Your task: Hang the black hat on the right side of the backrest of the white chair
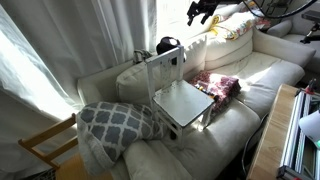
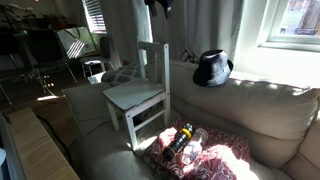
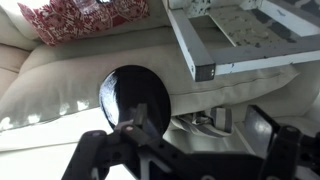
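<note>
Currently the small, structured black fedora-style hat point(image 1: 167, 45) sits upright on the top edge of the cream upholstered sofa point(image 1: 255, 70). It is near the slatted backrest point(image 2: 153, 62) of the small painted white chair point(image 2: 135, 97), which stands on the seat cushions. In an exterior view the hat point(image 2: 212, 68) is seen apart from the chair, not touching it. It looks firm, so it should hold its form under a pinch rather than crumple and drape. Taking it by the brim edge or low on the crown would probably leave the opening hanging free to slip over the right post. The dark Robotiq gripper point(image 1: 203, 12) hangs high above the sofa in both exterior views. In the wrist view its fingers point(image 3: 92, 155) are spread wide with nothing between them, and the hat point(image 3: 133, 95) lies off to the left, partly behind the left finger. A red patterned cloth point(image 1: 215, 85) lies on the cushion beside the chair.
</note>
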Available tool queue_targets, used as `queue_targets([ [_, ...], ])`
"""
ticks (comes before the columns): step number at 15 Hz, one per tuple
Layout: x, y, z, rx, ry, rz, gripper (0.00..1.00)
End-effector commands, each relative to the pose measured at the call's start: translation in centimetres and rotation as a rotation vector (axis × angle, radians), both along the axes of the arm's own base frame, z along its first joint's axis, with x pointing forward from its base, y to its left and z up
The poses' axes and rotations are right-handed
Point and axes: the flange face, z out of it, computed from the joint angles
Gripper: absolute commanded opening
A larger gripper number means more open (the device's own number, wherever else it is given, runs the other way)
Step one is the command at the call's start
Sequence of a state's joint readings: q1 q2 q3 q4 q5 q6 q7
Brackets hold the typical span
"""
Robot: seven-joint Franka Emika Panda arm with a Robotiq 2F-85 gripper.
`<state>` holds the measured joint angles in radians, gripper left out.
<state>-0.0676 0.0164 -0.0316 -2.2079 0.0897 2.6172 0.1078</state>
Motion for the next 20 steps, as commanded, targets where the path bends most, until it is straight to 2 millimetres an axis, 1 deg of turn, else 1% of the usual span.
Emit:
queue_targets([
  [1,6.0,0.1,-6.3,0.015,-0.031,-0.004,1.00],
  [2,2.7,0.1,-3.3,0.004,-0.020,-0.008,1.00],
  [3,3.9,0.1,-4.9,0.006,-0.020,-0.011,1.00],
  [4,4.8,0.2,-6.0,0.007,-0.018,-0.012,1.00],
  [5,5.4,0.1,-6.6,0.008,-0.017,-0.014,1.00],
  [7,5.8,0.1,-6.6,0.009,-0.022,-0.015,1.00],
  [11,6.1,0.1,-6.1,0.009,-0.032,-0.015,1.00],
  [13,7.9,-1.6,-7.2,-0.036,-0.057,-0.042,1.00],
  [15,9.8,-2.9,-8.0,-0.083,-0.088,-0.014,1.00],
  [17,11.8,-3.6,-9.1,-0.122,-0.097,0.034,1.00],
  [20,15.0,-4.1,-11.6,-0.173,-0.057,0.118,1.00],
])
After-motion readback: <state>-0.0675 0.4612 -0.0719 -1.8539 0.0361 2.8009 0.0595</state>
